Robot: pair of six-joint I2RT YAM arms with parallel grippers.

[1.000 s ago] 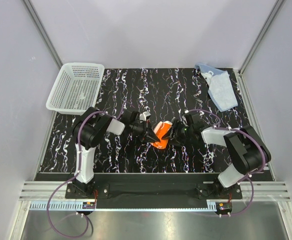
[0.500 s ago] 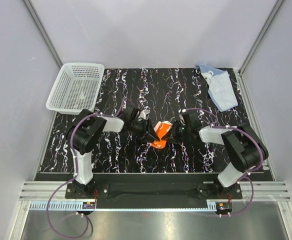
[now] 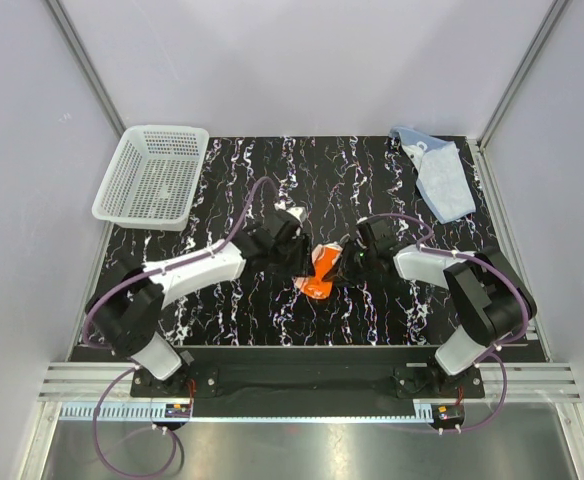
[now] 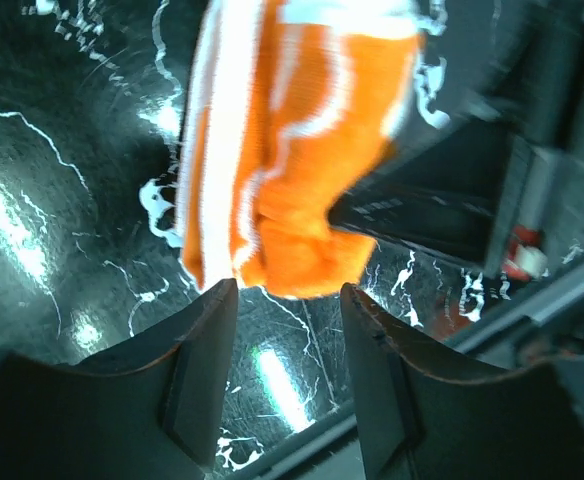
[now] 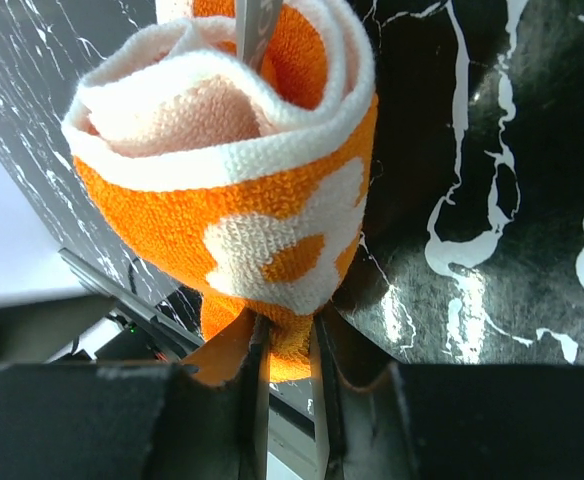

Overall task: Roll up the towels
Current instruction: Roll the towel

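The orange towel [image 3: 322, 270] with white prints is rolled into a loose bundle at the middle of the black marbled table. My right gripper [image 3: 347, 265] is shut on its lower edge; the right wrist view shows the roll [image 5: 242, 190] curling above the pinching fingers [image 5: 255, 380]. My left gripper [image 3: 299, 262] is open just left of the roll; in its wrist view the towel [image 4: 292, 150] hangs beyond the parted fingertips [image 4: 207, 330], apart from them. The light blue towel [image 3: 442, 175] lies crumpled at the far right corner.
A white mesh basket [image 3: 152, 175] stands at the far left of the table. Metal frame posts and pale walls close in the table on the left, right and back.
My left arm has stretched out and its gripper has let go of the orange towel and drawn a little back. The roll has stayed much as it was.
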